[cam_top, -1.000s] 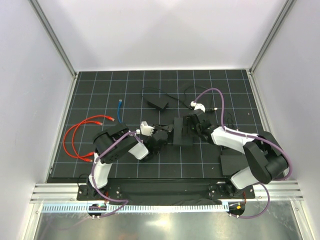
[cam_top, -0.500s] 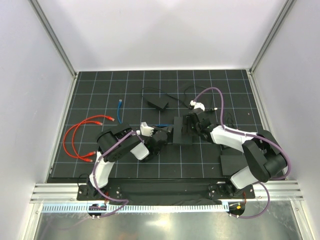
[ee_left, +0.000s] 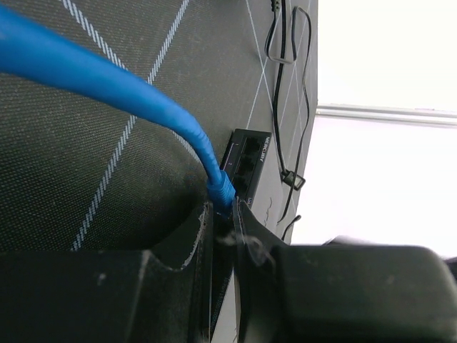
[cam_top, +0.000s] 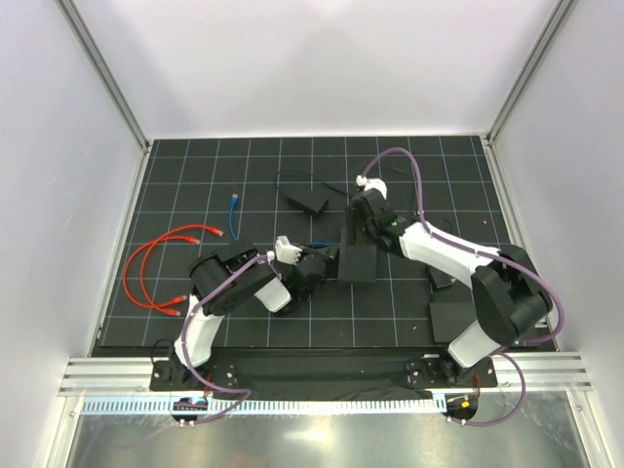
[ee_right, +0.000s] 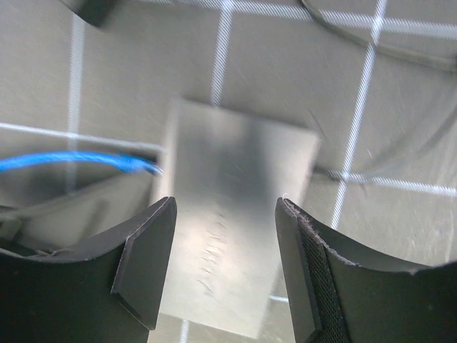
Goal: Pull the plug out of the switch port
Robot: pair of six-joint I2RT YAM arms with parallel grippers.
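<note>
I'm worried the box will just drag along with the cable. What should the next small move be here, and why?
Probably lower the right tool onto the switch to pin it. That tool hangs open above the switch, not gripping it, while the left tool is shut on the blue plug at the socket row. Pulling now would likely drag the loose switch along.

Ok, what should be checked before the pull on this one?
1. Left gripper shut on the plug: ok.
2. Plug out of the switch: not ok, it meets the port edge.
3. Right gripper bracing the switch: not ok, open over it.
4. Cable free to follow: ok, nothing lies on it.
5. Grip firm enough: cannot tell.
</note>
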